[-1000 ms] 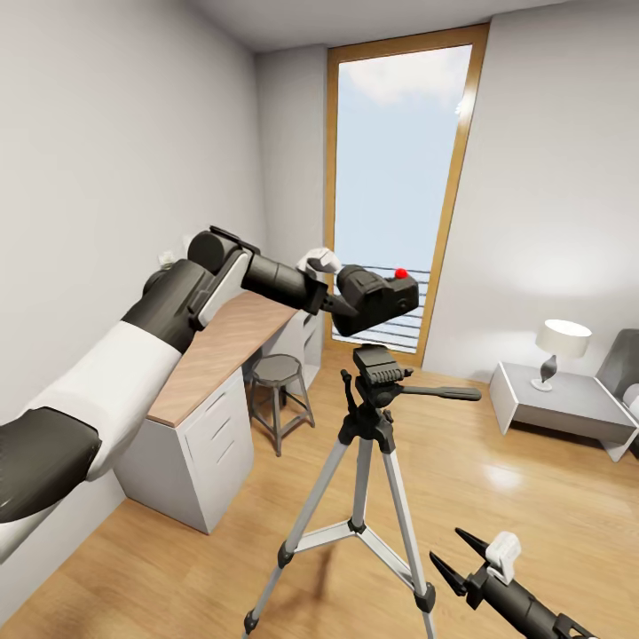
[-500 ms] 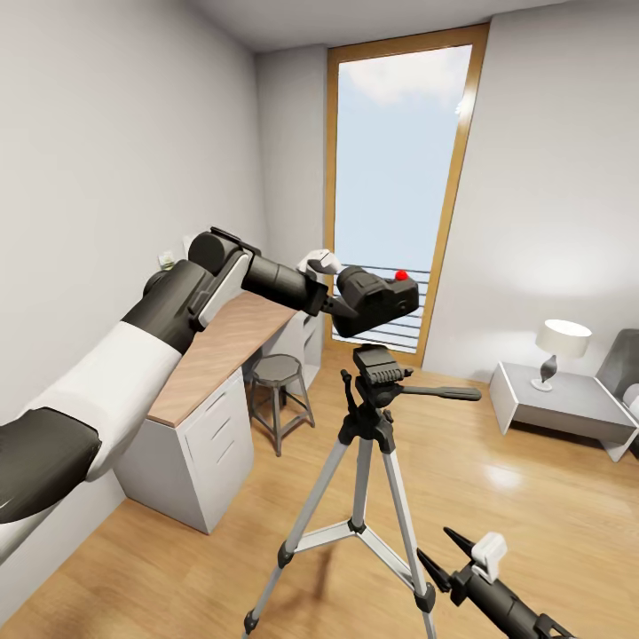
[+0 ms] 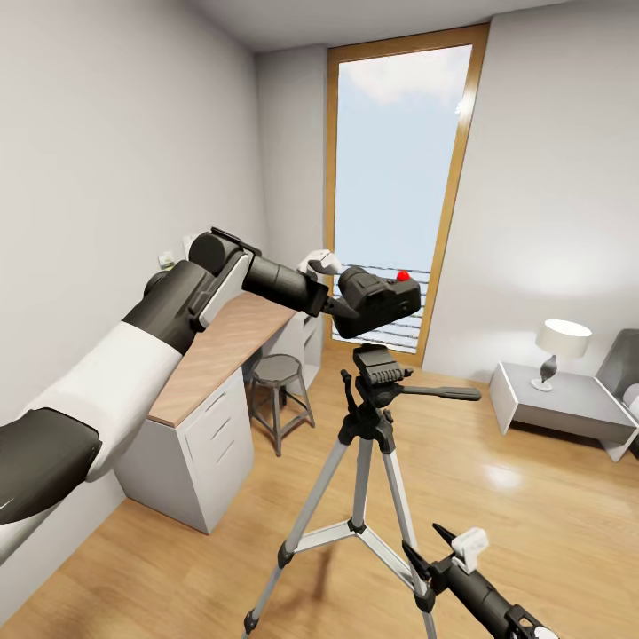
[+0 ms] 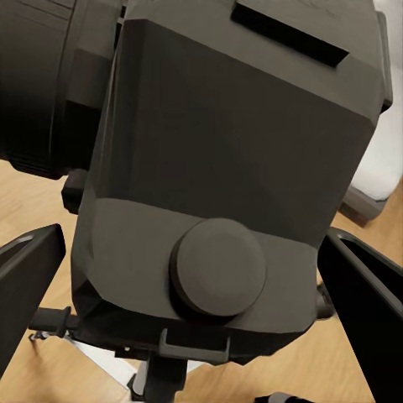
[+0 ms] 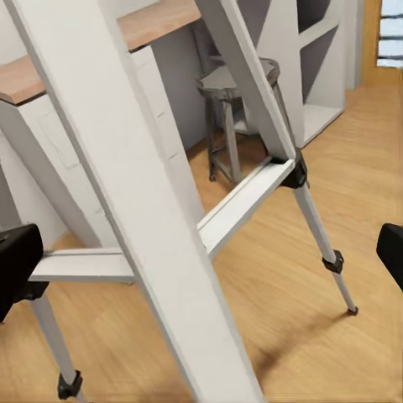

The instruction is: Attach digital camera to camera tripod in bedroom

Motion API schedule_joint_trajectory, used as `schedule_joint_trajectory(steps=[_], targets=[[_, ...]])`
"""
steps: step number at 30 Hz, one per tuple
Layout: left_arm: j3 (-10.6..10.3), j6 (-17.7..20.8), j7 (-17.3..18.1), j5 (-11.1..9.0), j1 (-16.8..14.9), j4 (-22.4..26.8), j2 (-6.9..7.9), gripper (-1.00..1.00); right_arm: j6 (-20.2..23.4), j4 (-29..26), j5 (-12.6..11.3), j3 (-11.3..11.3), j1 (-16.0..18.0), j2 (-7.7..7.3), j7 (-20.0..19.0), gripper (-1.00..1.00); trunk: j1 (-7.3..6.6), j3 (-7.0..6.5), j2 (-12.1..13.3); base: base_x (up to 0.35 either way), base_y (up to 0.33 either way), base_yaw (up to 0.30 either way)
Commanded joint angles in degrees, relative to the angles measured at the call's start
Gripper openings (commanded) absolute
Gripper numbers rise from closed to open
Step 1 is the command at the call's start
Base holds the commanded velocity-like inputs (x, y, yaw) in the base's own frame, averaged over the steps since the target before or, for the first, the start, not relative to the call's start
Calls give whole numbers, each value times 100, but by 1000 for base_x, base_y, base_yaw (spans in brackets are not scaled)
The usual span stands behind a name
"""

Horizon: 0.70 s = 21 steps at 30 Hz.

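The black digital camera (image 3: 380,302) with its red button hangs a little above the black head of the silver camera tripod (image 3: 380,366), not touching it. My left gripper (image 3: 348,303) is shut on the camera from the desk side. In the left wrist view the camera's body (image 4: 227,168) sits between the two dark fingers (image 4: 25,285), with the tripod head just past it. My right gripper (image 3: 426,543) is open, low down beside the tripod's right leg. In the right wrist view the pale tripod legs (image 5: 126,185) cross close in front of the right gripper (image 5: 201,256).
A wood-topped white desk (image 3: 222,355) runs along the left wall with a grey stool (image 3: 280,377) beside it. The tall window (image 3: 395,177) is behind the tripod. A low white table (image 3: 559,404) with a lamp (image 3: 559,346) stands at right, by the bed's edge.
My right gripper has moved left and nearer to the tripod's right leg. The left arm and the camera have hardly shifted.
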<state>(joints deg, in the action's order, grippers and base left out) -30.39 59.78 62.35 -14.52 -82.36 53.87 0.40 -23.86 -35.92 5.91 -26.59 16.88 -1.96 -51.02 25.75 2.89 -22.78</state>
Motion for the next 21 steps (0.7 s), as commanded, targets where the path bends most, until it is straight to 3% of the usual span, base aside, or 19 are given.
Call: schedule_joint_trajectory(steps=[1, 5, 7, 15, 21], targets=[[-11, 22, 13, -16, -9, 1, 4, -100, -31, -3, 59, 14, 8, 12, 68, 100, 4, 14, -14, 0, 0, 0], [-11, 22, 14, -16, -8, 1, 7, -100, -31, -3, 59, 175, 8, 32, 372, 100, 4, 14, -14, 0, 0, 0], [-18, 22, 14, -16, -8, 1, 14, -100, -31, -3, 59, 357, 8, 44, 585, 100, 4, 14, -14, 0, 0, 0], [-26, 22, 14, -16, -8, 1, 17, -100, -31, -3, 59, 467, 8, 71, 653, 100, 4, 14, -14, 0, 0, 0], [-136, 22, 14, -16, -8, 4, 26, -100, -31, -3, 59, 515, 8, 134, 949, 100, 4, 14, -14, 0, 0, 0]])
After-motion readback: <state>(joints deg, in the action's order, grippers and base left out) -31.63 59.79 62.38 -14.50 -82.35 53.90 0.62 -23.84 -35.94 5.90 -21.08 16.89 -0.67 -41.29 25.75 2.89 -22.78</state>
